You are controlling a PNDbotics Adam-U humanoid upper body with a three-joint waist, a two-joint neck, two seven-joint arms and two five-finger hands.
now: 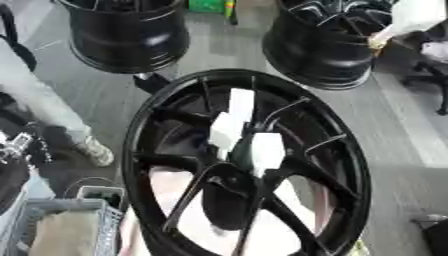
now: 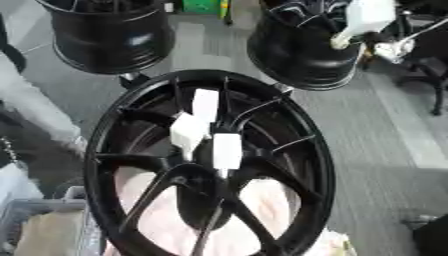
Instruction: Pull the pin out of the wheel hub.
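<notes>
Of the robot's left hand [image 1: 14,146] only a silver and black jointed part showed at the left edge of the left eye view, beside the wheel, touching nothing that could be made out; whether its fingers were apart or together could not be told. A pale jointed shape at the upper right of the right eye view may have been the right hand [image 2: 393,50], well apart from the hub, and its fingers could not be read either. The wheel hub [image 1: 238,172], a large black spoked rim, filled the middle of the view, tilted and resting on a pale pinkish cloth [image 1: 284,227] that showed between the spokes. Three white pins [image 1: 267,150] stood clustered at its centre, close together, one nearer the far rim and two lower down. Two more black rims [image 1: 131,32] stood on the grey floor [image 1: 398,125] beyond it, one toward the far left and one toward the far right, with a white tapering object [image 2: 363,20] over the right one. A grey basket [image 1: 105,212] holding a brownish bundle sat at the lower left corner.
</notes>
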